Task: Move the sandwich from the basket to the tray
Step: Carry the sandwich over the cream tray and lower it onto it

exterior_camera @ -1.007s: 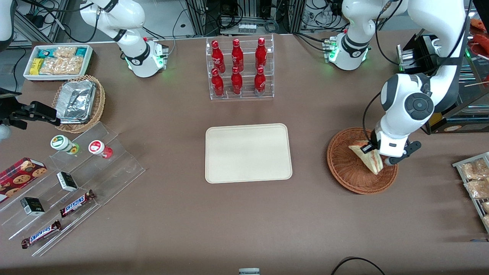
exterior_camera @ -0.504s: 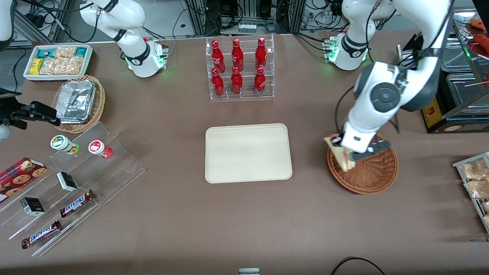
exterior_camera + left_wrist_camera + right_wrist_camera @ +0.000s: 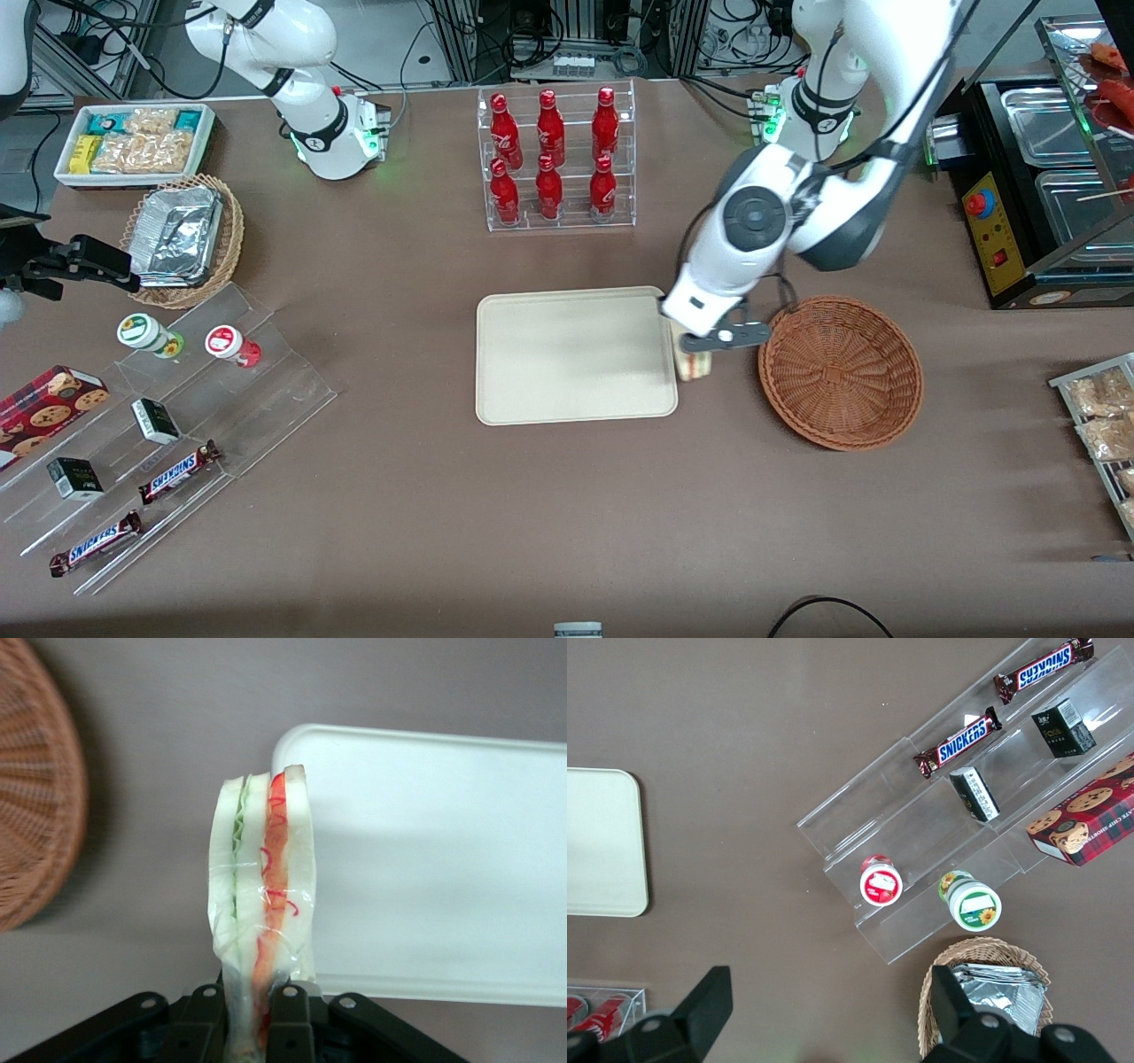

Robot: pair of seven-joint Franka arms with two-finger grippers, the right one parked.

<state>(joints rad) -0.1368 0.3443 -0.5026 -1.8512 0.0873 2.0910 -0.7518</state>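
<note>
My left gripper (image 3: 700,347) is shut on the sandwich (image 3: 694,365), a wrapped wedge of pale bread with green and red layers. It hangs above the table between the reddish-brown wicker basket (image 3: 840,370) and the cream tray (image 3: 574,354), just at the tray's edge. In the left wrist view the sandwich (image 3: 263,904) stands edge-on between my fingers (image 3: 297,1010), over bare table by the tray's corner (image 3: 425,859). The basket (image 3: 35,797) shows beside it and holds nothing.
A clear rack of red bottles (image 3: 554,159) stands farther from the camera than the tray. A tan wicker basket with foil containers (image 3: 182,235), a white snack bin (image 3: 133,142) and clear stepped shelves of snacks (image 3: 151,425) lie toward the parked arm's end. A metal warmer (image 3: 1045,177) stands toward the working arm's end.
My gripper has lifted the sandwich out of the basket and carried it sideways to the tray's edge. The basket now holds nothing.
</note>
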